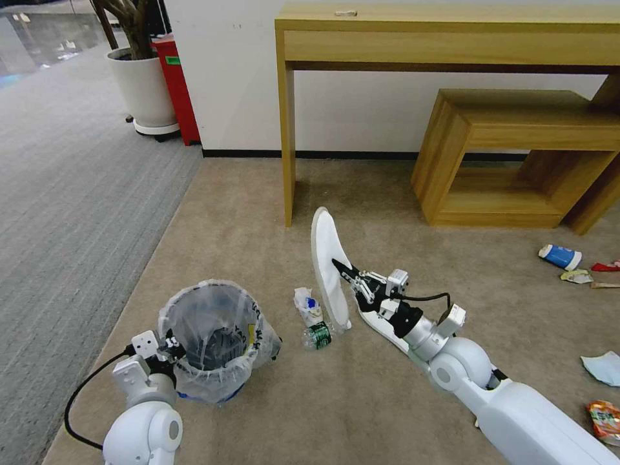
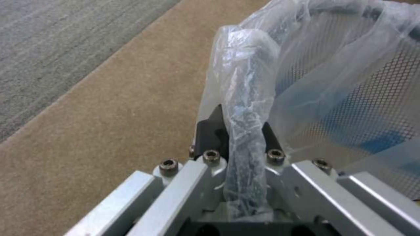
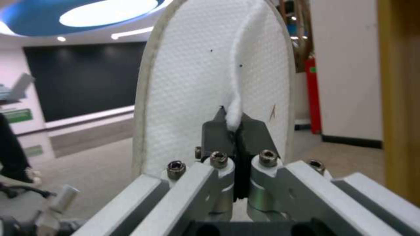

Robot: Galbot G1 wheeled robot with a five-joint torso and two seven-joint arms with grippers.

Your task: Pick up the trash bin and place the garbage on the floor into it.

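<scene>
The black trash bin (image 1: 213, 339) with its clear bag liner stands on the tan carpet at my left. My left gripper (image 1: 169, 345) is shut on its near rim; the left wrist view shows the fingers (image 2: 208, 131) pinching the bag-wrapped rim (image 2: 247, 98). My right gripper (image 1: 342, 268) is shut on the strap of a white slipper (image 1: 326, 265), which is lifted upright on its end right of the bin. In the right wrist view the slipper (image 3: 197, 82) rises just beyond the gripper (image 3: 232, 123). A second white slipper (image 1: 381, 326) lies flat under my right wrist.
A green-label bottle (image 1: 316, 336) and a crumpled packet (image 1: 309, 305) lie between bin and slipper. At far right lie a blue-white cup (image 1: 560, 256), red wrapper (image 1: 607, 266), stick (image 1: 604, 285), mask (image 1: 604, 367) and red-white packet (image 1: 604, 420). A desk leg (image 1: 287, 142) and bench (image 1: 516, 155) stand behind.
</scene>
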